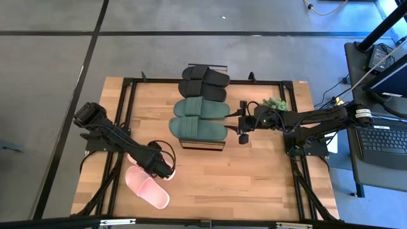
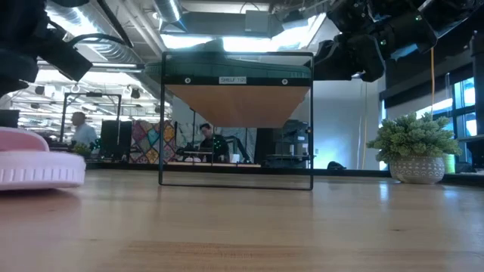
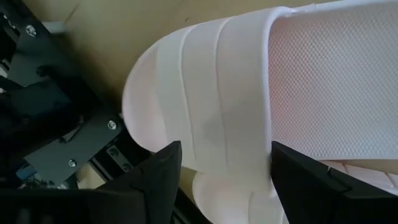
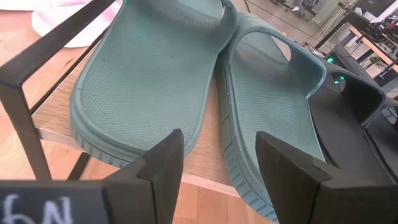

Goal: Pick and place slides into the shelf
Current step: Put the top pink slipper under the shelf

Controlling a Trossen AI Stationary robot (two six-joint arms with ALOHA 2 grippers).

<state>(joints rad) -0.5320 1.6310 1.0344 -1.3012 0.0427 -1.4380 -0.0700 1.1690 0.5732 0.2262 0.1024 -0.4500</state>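
**woodbench_84:** Pink slide (image 3: 211, 99) sits right up against the lens on the left wrist view, strap filling the gap between the left fingers (image 3: 227, 177). Those fingers are spread wide on either side of the strap, not pinching it. From above, the left fingers (image 1: 160, 169) hang over the pink pair (image 1: 147, 187) on the worktop (image 1: 254, 184).

**slidefan:** And the other arm?

**woodbench_84:** Right fingers (image 1: 240, 129) are parted with nothing between them, just beside the shelf (image 1: 202, 145), level with the dark green pair (image 1: 198, 117). On the right wrist view both green slides (image 4: 186, 81) lie flat on the shelf board straight ahead of the fingers, touching each other. Black pair (image 1: 203, 83) sits on the shelf beyond the green ones. Small potted plant (image 1: 275, 102) stands behind the right arm.
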